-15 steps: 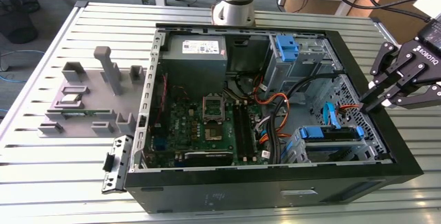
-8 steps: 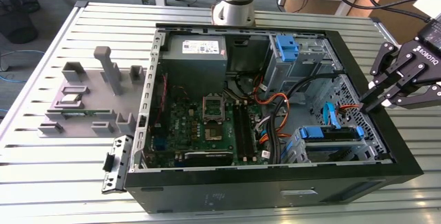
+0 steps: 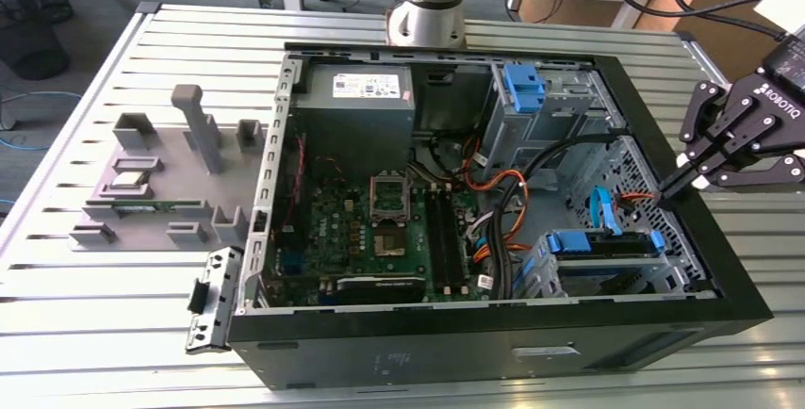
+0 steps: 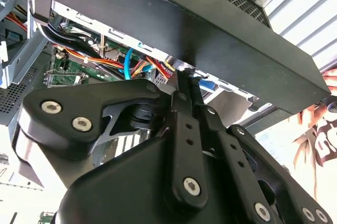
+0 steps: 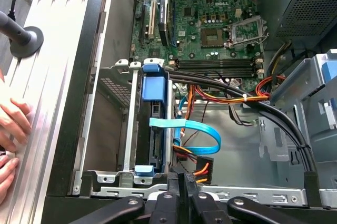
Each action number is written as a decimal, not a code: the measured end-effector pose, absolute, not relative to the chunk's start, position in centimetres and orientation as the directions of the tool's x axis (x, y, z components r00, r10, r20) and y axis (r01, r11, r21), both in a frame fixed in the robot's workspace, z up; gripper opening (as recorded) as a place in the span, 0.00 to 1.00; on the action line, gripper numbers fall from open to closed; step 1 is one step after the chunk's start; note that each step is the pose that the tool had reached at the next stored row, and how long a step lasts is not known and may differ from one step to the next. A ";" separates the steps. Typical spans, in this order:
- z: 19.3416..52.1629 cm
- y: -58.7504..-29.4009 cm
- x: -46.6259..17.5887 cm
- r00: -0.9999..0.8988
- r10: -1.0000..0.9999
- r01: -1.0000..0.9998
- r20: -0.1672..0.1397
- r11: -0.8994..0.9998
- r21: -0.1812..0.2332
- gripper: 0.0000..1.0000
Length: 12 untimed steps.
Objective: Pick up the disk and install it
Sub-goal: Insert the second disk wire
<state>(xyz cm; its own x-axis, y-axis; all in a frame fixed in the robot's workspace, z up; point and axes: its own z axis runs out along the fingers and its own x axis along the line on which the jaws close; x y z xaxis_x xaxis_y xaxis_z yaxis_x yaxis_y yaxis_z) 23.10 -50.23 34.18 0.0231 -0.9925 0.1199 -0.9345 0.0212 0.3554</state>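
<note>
1. Your gripper (image 3: 685, 175) hangs at the open computer case's (image 3: 377, 357) edge on the exterior view's right, its jaws pressed together and holding nothing.
2. In the first wrist view the closed fingertips (image 5: 181, 182) point down at the case's near rim, just beside the black connector with orange and red wires (image 5: 197, 165).
3. The disk (image 5: 156, 124) sits on edge in the metal drive cage (image 5: 122, 129) inside the case, its blue rail and handle facing up and a light-blue flat cable (image 5: 195, 129) looping out from beside it.
4. In the exterior view that same blue-railed drive (image 3: 604, 244) lies in the cage at the case's lower right corner, near the gripper but not touching it.
5. A second blue bracket (image 3: 526, 89) stands in the upper bay on the exterior view's right, beside the grey power supply (image 3: 358, 98).
6. The motherboard (image 3: 377, 220) covers part of the case floor, with black and orange cables (image 3: 503, 202) running across it toward the cages.
7. A person's hand (image 5: 11, 129) rests on the slatted bench (image 3: 126, 315) outside the case wall in the first wrist view.
8. A grey parts fixture (image 3: 164, 173) stands on the bench on the exterior view's left, well apart from the gripper.
</note>
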 end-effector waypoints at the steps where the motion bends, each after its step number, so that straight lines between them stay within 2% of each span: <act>1: 34.2 -50.2 23.1 0.023 -0.993 -0.934 0.120 0.021 0.355 0.15; 12: 34.2 -50.2 23.1 0.023 -0.992 -0.934 0.120 0.021 0.355 0.15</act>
